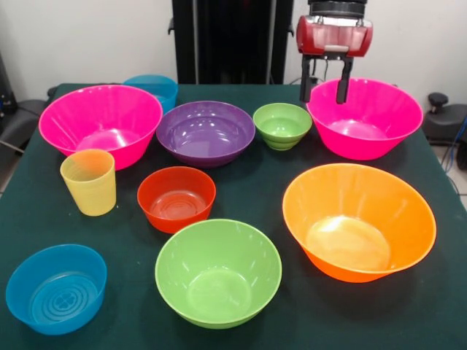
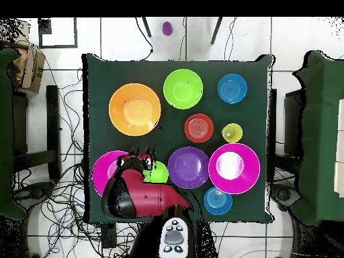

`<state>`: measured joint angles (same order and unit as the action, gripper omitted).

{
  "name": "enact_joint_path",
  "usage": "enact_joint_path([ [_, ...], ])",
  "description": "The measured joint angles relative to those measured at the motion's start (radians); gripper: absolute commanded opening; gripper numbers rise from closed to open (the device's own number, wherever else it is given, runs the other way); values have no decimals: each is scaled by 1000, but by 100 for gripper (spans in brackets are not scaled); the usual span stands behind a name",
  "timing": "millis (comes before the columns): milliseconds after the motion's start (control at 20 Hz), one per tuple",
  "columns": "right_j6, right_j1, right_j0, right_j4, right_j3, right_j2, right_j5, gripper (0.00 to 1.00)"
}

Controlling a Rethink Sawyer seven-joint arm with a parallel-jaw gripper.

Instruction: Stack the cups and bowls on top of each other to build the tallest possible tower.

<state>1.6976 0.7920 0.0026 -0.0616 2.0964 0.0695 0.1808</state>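
Observation:
The bowls all stand apart on the dark green table [image 1: 430, 306]; nothing is stacked. My gripper [image 1: 323, 93] is open and empty, hanging over the left rim of a big pink bowl [image 1: 365, 118], beside a small lime green bowl [image 1: 282, 125]. The yellow ribbed cup [image 1: 89, 182] stands upright at the left. Near it are a second big pink bowl [image 1: 101, 124], a purple bowl [image 1: 206, 133] and a red-orange bowl [image 1: 176, 198]. The big orange bowl [image 1: 359, 221], a larger lime green bowl [image 1: 218, 273] and a blue bowl [image 1: 57, 289] sit in front. In the overhead view my gripper [image 2: 138, 153] partly hides the pink bowl [image 2: 104, 171].
A second blue bowl [image 1: 153, 87] sits at the back left behind the pink bowl. The black pedestal [image 1: 226, 40] rises behind the table. Dark chairs [image 1: 446, 120] stand beside the table's edges.

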Motion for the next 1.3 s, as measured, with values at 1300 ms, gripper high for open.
enact_joint_path([
  [1300,2,111,66,0,189,38,0,100],
])
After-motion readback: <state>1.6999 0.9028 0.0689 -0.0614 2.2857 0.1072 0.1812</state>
